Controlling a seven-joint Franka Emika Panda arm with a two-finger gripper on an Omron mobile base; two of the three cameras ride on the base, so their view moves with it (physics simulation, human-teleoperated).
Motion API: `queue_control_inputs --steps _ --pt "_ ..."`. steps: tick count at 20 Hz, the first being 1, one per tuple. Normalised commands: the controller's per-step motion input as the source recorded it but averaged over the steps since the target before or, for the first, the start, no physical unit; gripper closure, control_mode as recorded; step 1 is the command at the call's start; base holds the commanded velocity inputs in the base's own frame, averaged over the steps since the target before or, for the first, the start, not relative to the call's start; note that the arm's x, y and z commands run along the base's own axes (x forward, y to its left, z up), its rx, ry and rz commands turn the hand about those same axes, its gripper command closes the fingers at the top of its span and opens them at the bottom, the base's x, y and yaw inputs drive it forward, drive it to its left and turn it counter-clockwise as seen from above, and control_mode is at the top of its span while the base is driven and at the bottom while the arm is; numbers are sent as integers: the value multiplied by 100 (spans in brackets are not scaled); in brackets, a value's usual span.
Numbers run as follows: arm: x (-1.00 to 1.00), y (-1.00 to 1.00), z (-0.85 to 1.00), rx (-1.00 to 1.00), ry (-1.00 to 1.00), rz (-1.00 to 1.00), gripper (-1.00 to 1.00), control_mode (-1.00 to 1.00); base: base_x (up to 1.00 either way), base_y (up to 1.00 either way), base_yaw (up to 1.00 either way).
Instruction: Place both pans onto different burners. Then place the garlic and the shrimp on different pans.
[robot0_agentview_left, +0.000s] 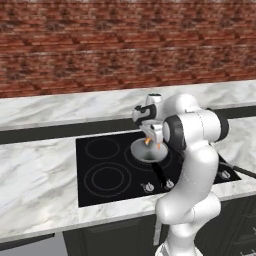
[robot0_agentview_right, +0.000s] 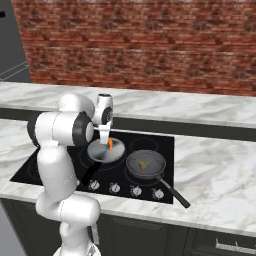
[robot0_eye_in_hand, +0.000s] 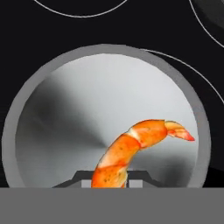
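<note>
1. The shrimp (robot0_eye_in_hand: 138, 151) is orange and curved. I see it pinched in my gripper (robot0_agentview_right: 106, 142), and the jaws are pressed tight on its thick end.
2. The shrimp hangs just above the silver pan (robot0_eye_in_hand: 65, 109). In the hand view its thin tail points right, over the shiny pan floor. I cannot tell if it touches the pan.
3. On the left of the black cooktop (robot0_agentview_left: 90, 192) I see two burners (robot0_agentview_left: 107, 178), one near me and one behind it. Their grey rings are bare.
4. Next comes the silver pan, sitting on a burner in the middle of the cooktop. Its black handle (robot0_agentview_left: 159, 175) points toward the knobs (robot0_agentview_right: 114, 188) at the front edge.
5. To the right of it, in the right base view, is the dark grey pan (robot0_agentview_right: 145, 164). It sits on another burner, just beside the silver pan.
6. The garlic (robot0_agentview_right: 143, 164) is a small tan lump lying inside the dark grey pan.
7. The dark pan's handle (robot0_agentview_right: 172, 192) sticks out to the front right, past the cooktop edge and over the marble counter (robot0_agentview_right: 215, 170).
</note>
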Motion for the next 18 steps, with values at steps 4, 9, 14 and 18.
queue_control_inputs --steps 4,9,14,18 --pt "24 5 -38 0 2 0 100 -100 0 0 0" --pt "14 0 -26 0 3 0 100 -100 0 0 0" --pt "2 0 -21 0 5 0 100 -100 0 0 0" --pt "0 0 -16 0 4 0 100 -100 0 0 0"
